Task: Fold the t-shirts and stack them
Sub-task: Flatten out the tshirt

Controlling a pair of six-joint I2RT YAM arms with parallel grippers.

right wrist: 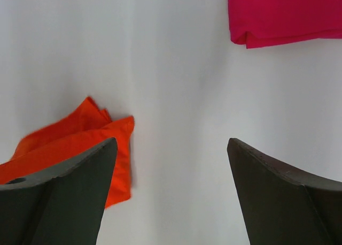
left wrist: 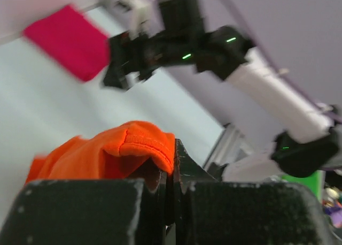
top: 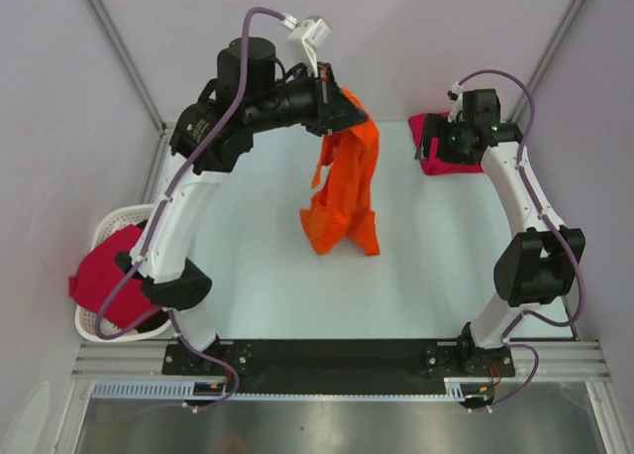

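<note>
1 orange t-shirt (top: pixel 345 191) hanging from clamped left hand (top: pixel 332 105) (hem on table (top: pixel 258 276)), right hand (right wrist: pixel 171 143) splayed near crimson t-shirt (right wrist: pixel 286 15)

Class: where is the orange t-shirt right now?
In the top view, the orange t-shirt hangs from the left gripper over the table, left of the folded pink shirt.

Pale lilac-grey walls (top: pixel 59 127) enclose a whitish bench (top: pixel 267 285), with slim metal struts (top: pixel 119 53) running up the corners. An aluminium rail (top: pixel 565 357) edges the near side. The light is soft and even.
</note>
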